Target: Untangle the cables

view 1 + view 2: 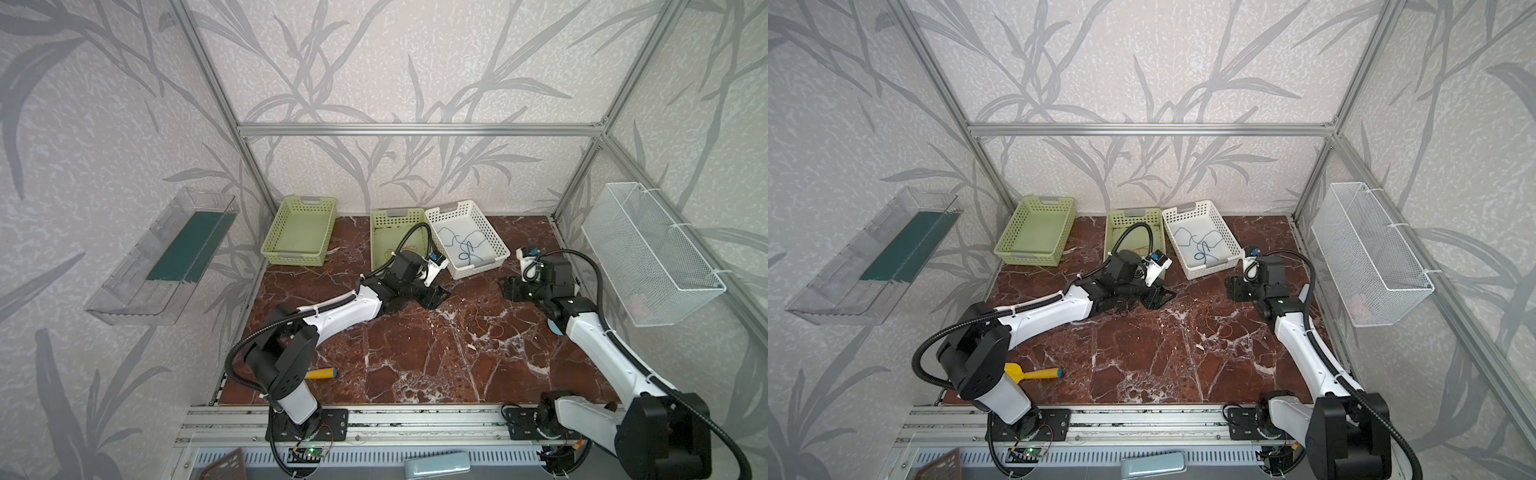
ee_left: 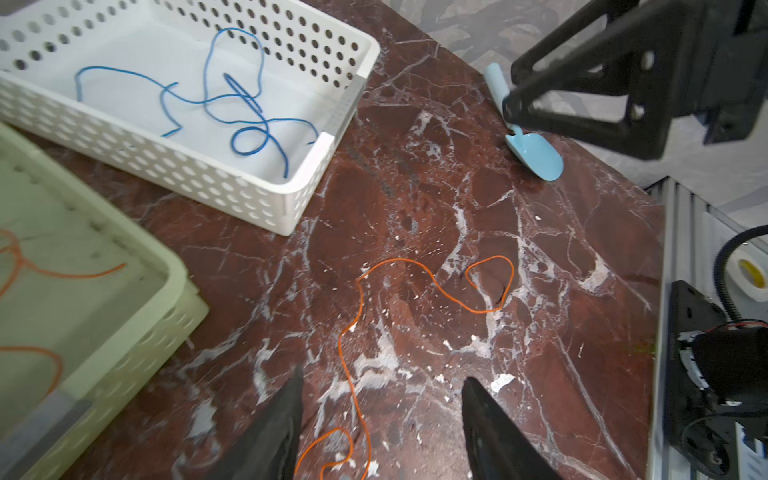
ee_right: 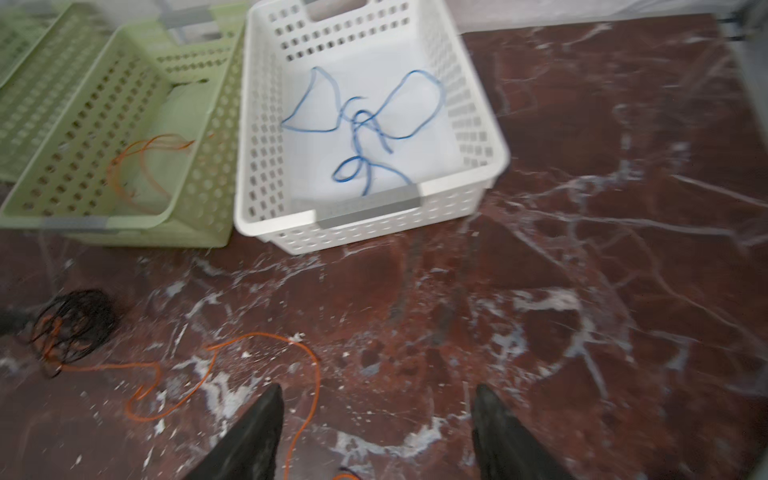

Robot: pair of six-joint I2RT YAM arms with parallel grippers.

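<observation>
Jaws wide and empty, the left gripper [image 2: 383, 376] hangs above a loose orange cable [image 2: 399, 260] on the marble table [image 2: 582, 291], the right gripper [image 3: 378, 388] facing it likewise agape, both arms stretched low and forward; blue cables [image 2: 208, 101] lie in the white basket [image 2: 208, 183].

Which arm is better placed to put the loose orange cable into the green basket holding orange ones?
Probably left: the orange cable runs below the open left pincer, and that green basket sits close beside it.
</observation>
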